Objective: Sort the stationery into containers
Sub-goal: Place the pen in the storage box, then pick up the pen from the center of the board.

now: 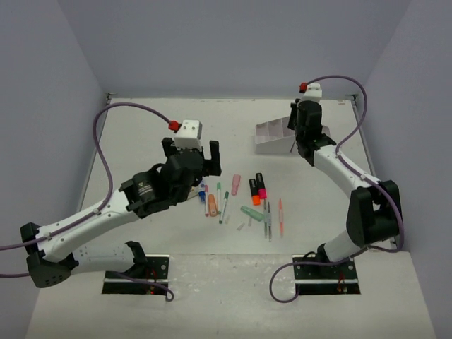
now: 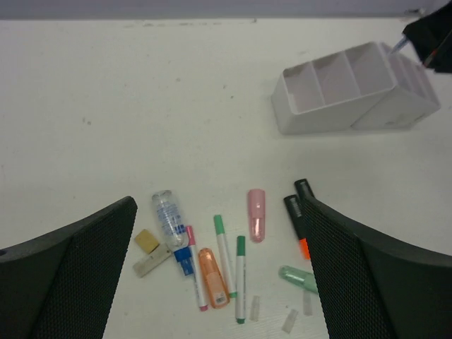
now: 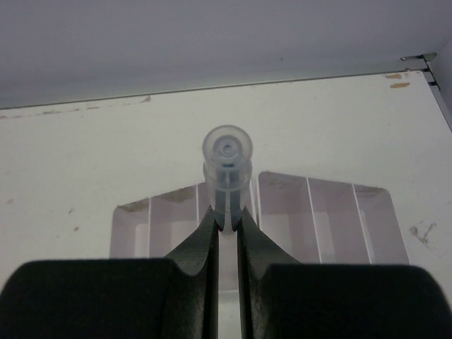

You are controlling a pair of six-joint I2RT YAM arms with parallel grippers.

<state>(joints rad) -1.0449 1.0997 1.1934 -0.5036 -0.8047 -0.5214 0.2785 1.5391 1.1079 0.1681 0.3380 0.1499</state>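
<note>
Bare table [image 1: 138, 141] lies open left of the organizer [image 1: 270, 136] (stationery [image 1: 224, 207] crowds the near middle).

Both arms extended, left tool [image 2: 217, 205] spread wide and angled down, right tool [image 3: 226, 219] pinched closed

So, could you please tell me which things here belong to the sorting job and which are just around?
Job: white organizer; clear pen in right gripper; green-capped pens; highlighters, including the pink one.
Not job: purple cables; base plates.
</note>
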